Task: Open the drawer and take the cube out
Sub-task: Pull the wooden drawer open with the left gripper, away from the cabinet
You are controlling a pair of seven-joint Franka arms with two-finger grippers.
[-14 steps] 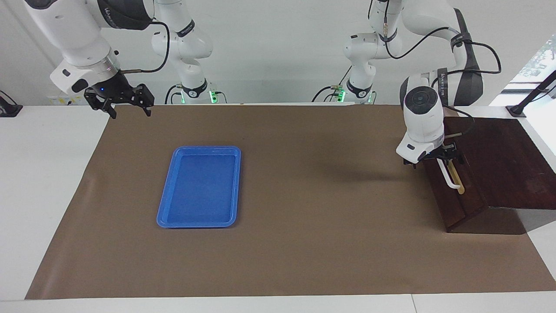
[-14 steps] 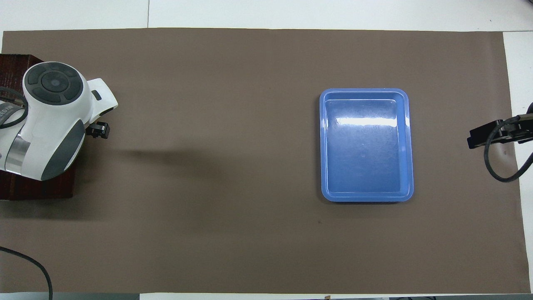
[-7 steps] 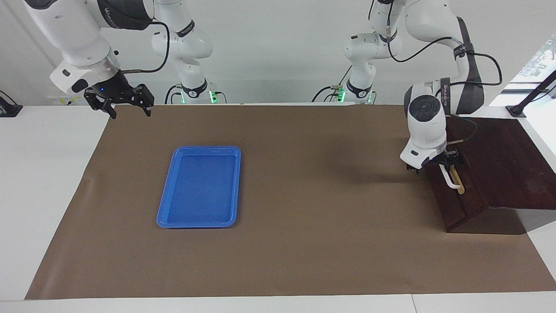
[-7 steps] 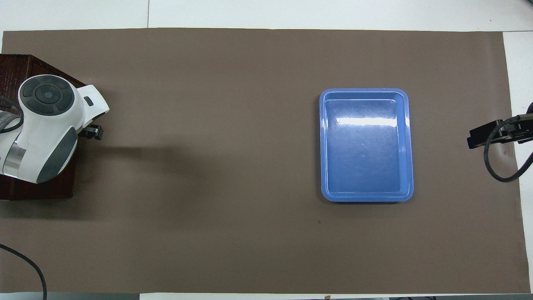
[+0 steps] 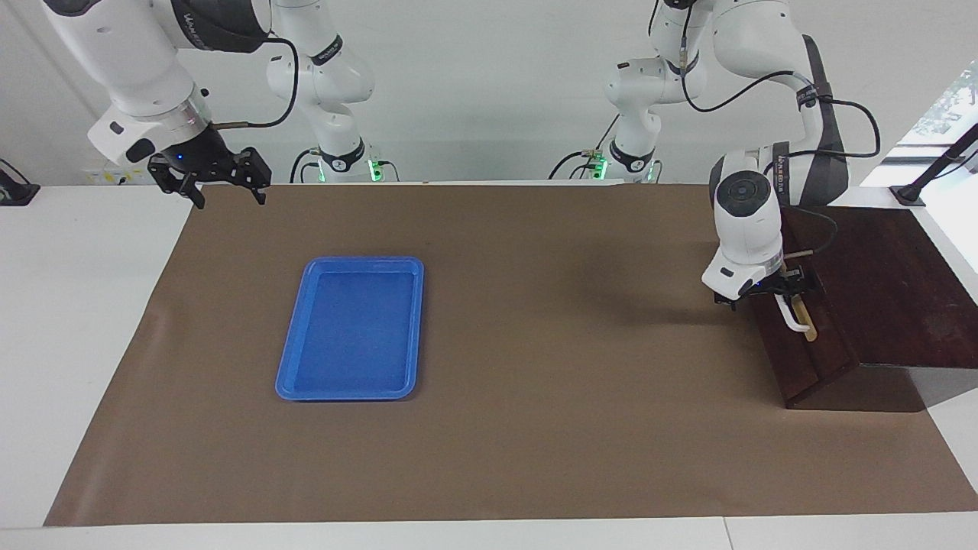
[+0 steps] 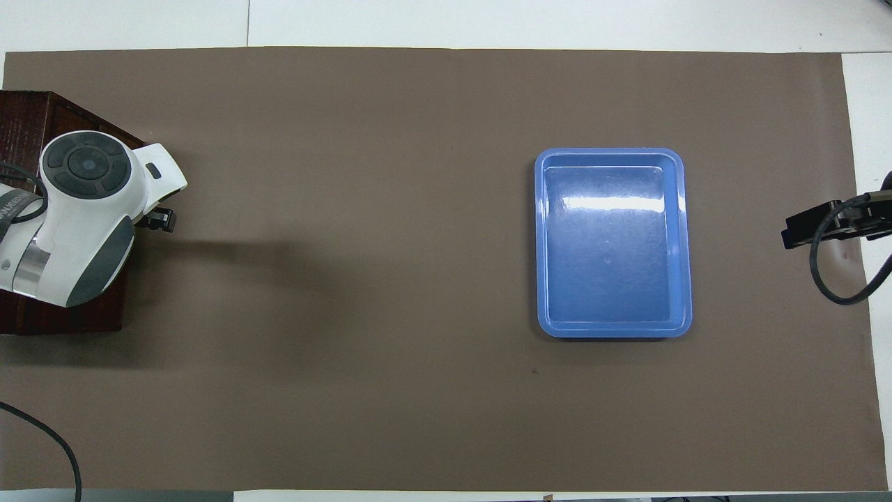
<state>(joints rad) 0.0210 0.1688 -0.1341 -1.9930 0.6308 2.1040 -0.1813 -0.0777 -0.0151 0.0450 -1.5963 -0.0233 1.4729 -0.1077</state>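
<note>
Drawer (image 5: 802,336) is shut, in the dark box (image 5: 879,290) at the left arm's end of the table. Left gripper (image 5: 775,289) is at its white handle (image 5: 791,317), fingers apart; touching is hard to tell. Cube is hidden. Right gripper (image 5: 221,183) waits open over the mat's (image 5: 535,305) side edge. Blue tray (image 5: 286,367) lies well apart.

Bright, even light from above – both views sharp, no blur. White glare band across the blue tray (image 6: 613,244) in the overhead view. Soft shadow of the left arm (image 5: 745,221) falls on the brown mat (image 5: 535,428). Daylight washes out a window at one upper corner of the facing view.
</note>
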